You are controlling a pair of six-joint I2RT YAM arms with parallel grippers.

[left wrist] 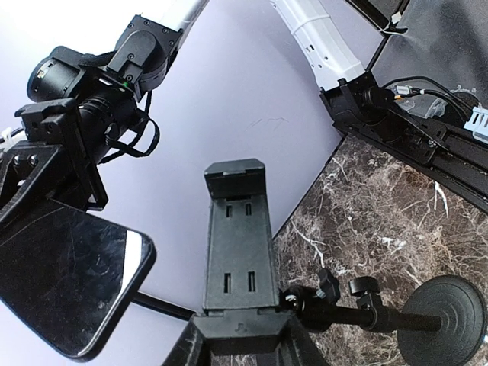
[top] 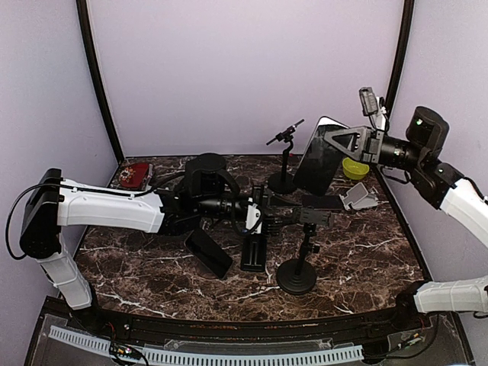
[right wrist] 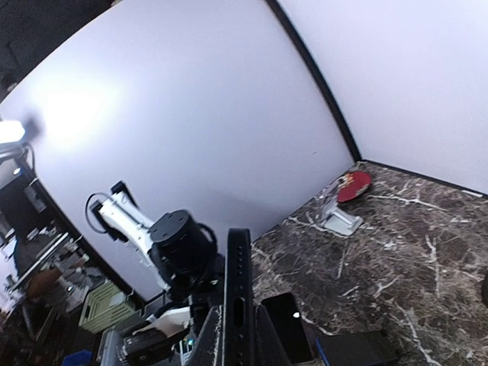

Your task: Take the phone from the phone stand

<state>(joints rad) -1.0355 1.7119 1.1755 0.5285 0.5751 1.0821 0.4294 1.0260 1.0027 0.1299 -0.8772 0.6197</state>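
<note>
Table (top: 366,252): dark marble-patterned, spread beneath both pincers.
Left arm (top: 107,210): stretched low across the table from the left side towards the middle.
Right arm (top: 457,198): raised at the right side, its wrist turned inwards and held well above the table.
Phone stand (top: 299,271): stood upright on its round base with its cradle between the fingers of the left pincer. Its black cradle (left wrist: 238,236) is seen bare, with nothing clamped in it.
Phone (top: 319,156): held in the air by the right pincer, tilted, well above and apart from the phone stand. It is seen edge-on between the fingers in the right wrist view.
Left pincer (top: 259,216): closed partway, the foot of the cradle pinched between its fingers.
Right pincer (top: 345,143): pressed almost together, the thin upper edge of the phone pinched between its fingers.
Second stand (top: 284,164): stood at the back of the table, beyond the left pincer and beside the lower edge of the held phone.
Second phone (top: 208,252): laid flat on the table, below the left pincer on its near side.
Bowl (top: 355,168): yellow-green, set on the table below the right pincer.
Red object (top: 137,174): laid at the back left corner, far behind the left pincer; its kind cannot be told.
</note>
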